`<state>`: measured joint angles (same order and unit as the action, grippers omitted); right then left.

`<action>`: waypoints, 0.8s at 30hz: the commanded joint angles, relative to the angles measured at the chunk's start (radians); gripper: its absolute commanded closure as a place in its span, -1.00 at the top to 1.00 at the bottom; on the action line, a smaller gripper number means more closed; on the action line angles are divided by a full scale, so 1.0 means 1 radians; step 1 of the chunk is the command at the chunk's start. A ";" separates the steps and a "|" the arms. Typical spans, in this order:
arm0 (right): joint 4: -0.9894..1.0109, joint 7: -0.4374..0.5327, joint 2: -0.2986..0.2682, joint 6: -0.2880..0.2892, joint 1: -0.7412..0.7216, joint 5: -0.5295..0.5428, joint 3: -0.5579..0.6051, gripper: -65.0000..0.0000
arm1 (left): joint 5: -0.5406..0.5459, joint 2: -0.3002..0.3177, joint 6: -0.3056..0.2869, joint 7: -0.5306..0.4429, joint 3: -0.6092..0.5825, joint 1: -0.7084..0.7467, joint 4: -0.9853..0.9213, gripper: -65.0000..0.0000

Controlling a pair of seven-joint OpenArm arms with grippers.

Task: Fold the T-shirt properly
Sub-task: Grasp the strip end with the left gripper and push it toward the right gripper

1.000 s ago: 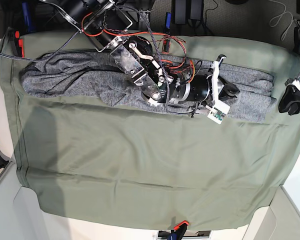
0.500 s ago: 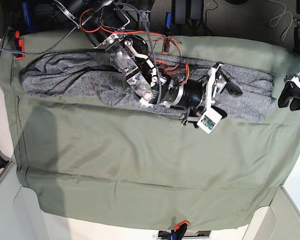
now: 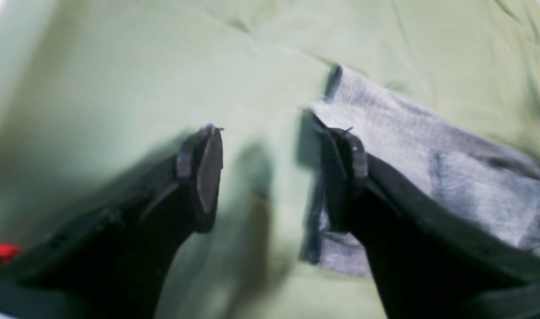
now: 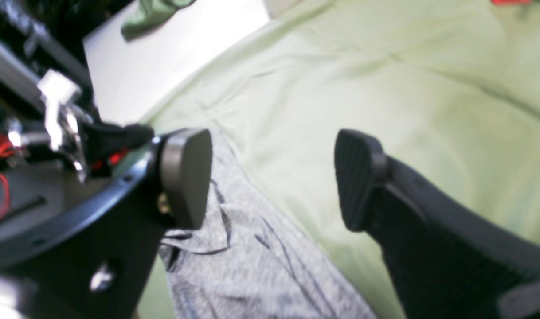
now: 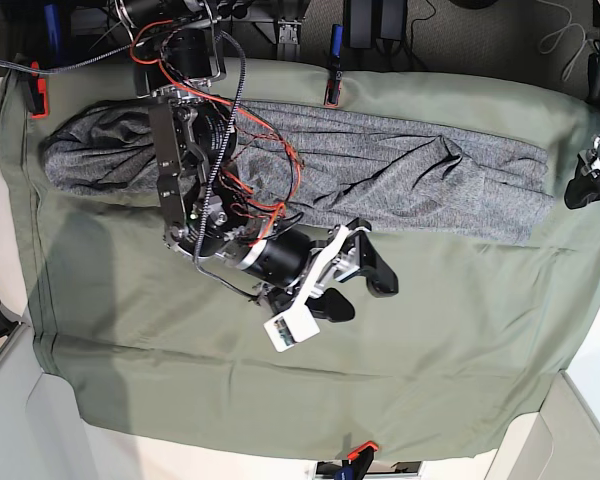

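The T-shirt (image 5: 420,185) lies as a long heather-grey band across the far side of the olive table cloth (image 5: 280,390). My right gripper (image 5: 365,298) hangs open over bare cloth just in front of the shirt's near edge, holding nothing. In the right wrist view, the right gripper (image 4: 270,177) has wide-apart pads, with the T-shirt (image 4: 252,270) below its left finger. My left gripper (image 5: 577,190) sits at the right table edge beside the shirt's end. In the left wrist view, the left gripper (image 3: 274,150) is open, its right finger over the T-shirt (image 3: 407,141) corner.
Red-handled clamps pin the cloth at the left edge (image 5: 38,92), the far edge (image 5: 332,88) and the front edge (image 5: 360,452). The right arm's wired body (image 5: 195,180) lies across the shirt's left part. Bare white table shows at the corners (image 5: 590,390).
My right gripper opened and swung from over the shirt toward the front left over bare cloth. The left gripper stayed at the right edge and opened a little wider.
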<state>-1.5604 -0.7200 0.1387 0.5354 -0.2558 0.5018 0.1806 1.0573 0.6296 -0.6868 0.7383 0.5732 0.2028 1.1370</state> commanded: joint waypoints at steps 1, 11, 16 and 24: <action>-0.020 0.012 0.011 0.009 0.000 0.039 -0.015 0.30 | 0.045 0.027 -0.011 0.003 -0.003 -0.023 -0.016 0.17; -0.066 0.012 0.011 0.030 0.137 0.090 -0.071 0.30 | 0.190 0.024 -0.011 0.105 -0.131 -0.090 -0.111 0.17; -0.122 0.011 0.011 0.030 0.171 0.089 -0.071 0.30 | 0.312 0.021 -0.011 0.210 -0.162 -0.114 -0.111 0.24; -0.140 0.004 0.011 0.030 0.171 0.081 -0.071 0.30 | 0.426 0.018 -0.011 0.360 -0.162 -0.114 -0.111 0.25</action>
<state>-1.6794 -0.7353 0.1394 0.5541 -0.0692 0.5682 0.1085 1.4498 0.6231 -0.6895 1.1007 0.4049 0.0994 1.0161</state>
